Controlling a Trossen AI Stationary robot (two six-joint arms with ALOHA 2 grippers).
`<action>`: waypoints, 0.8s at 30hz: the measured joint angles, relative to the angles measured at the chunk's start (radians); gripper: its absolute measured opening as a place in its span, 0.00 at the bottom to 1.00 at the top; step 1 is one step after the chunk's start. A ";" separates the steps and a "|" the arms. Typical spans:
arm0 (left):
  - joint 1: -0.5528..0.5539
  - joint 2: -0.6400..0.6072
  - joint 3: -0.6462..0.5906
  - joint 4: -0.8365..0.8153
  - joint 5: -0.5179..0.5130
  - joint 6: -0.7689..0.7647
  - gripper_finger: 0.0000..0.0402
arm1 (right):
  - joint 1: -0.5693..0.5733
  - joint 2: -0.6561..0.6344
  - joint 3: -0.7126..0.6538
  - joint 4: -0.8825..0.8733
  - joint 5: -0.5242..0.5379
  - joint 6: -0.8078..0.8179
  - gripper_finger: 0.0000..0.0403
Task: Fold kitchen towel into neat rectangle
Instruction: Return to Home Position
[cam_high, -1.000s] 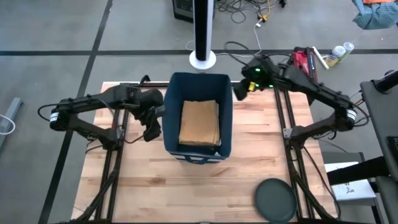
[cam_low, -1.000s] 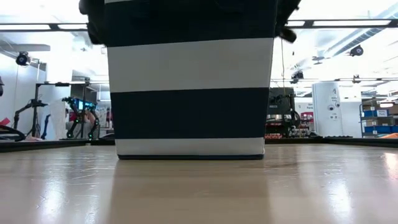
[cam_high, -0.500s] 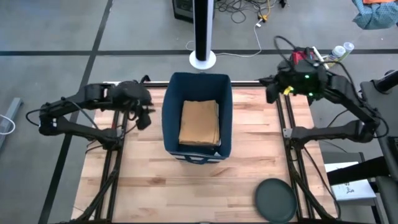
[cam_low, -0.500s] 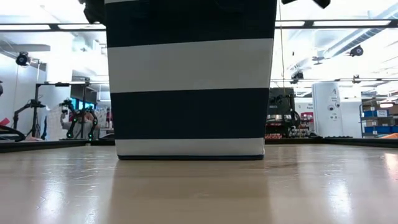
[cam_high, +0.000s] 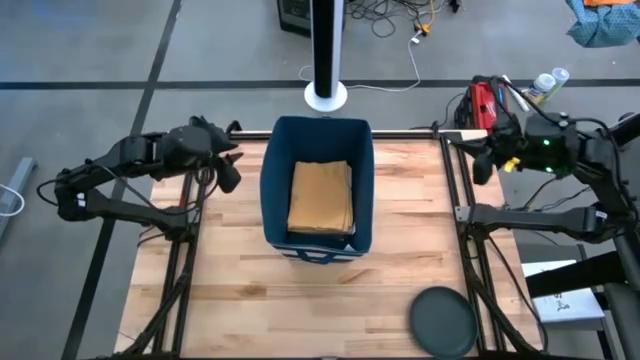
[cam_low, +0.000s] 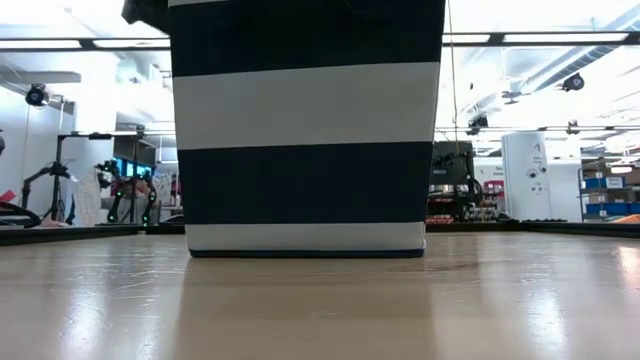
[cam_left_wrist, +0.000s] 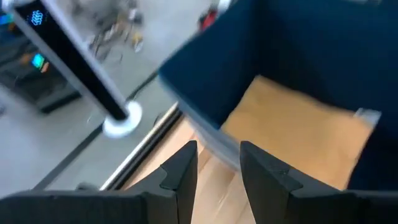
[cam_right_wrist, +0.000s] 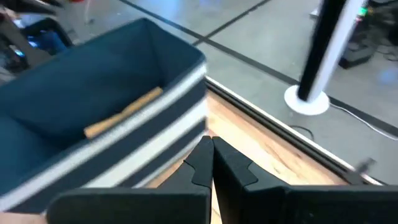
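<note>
A tan kitchen towel (cam_high: 321, 197), folded into a rectangle, lies flat inside a navy bin with white stripes (cam_high: 318, 238) in the middle of the table. The right wrist view shows the towel's edge (cam_right_wrist: 124, 112) against the bin's inner wall. To the left of the bin's far left corner, my left gripper (cam_high: 228, 172) is raised and open, with nothing between its fingers (cam_left_wrist: 184, 167). My right gripper (cam_high: 482, 165) hovers shut and empty over the table's right edge, well clear of the bin (cam_right_wrist: 93, 93).
A dark round disc (cam_high: 442, 322) lies at the table's near right. A white post on a round base (cam_high: 326, 95) stands on the floor behind the bin. In the low view the bin (cam_low: 308, 130) fills the middle. Bare wood lies to the left, right and near side of the bin.
Both grippers have drawn away from the bin. My left gripper has gone up and toward the table's far left and has tipped up from pointing steeply down. My right gripper has swung from the bin's far right corner out to the table's right edge, staying shut. The towel has stayed put.
</note>
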 joint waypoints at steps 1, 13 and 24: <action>0.000 -0.020 -0.021 0.049 0.013 0.013 0.28 | 0.000 -0.013 -0.006 -0.016 0.000 -0.010 0.00; 0.000 -0.392 -0.481 0.553 0.132 0.026 0.29 | 0.000 -0.309 -0.379 0.597 -0.048 -0.218 0.00; 0.000 -0.646 -0.709 0.593 0.126 -0.168 0.34 | 0.001 -0.549 -0.913 1.183 -0.110 -0.040 0.00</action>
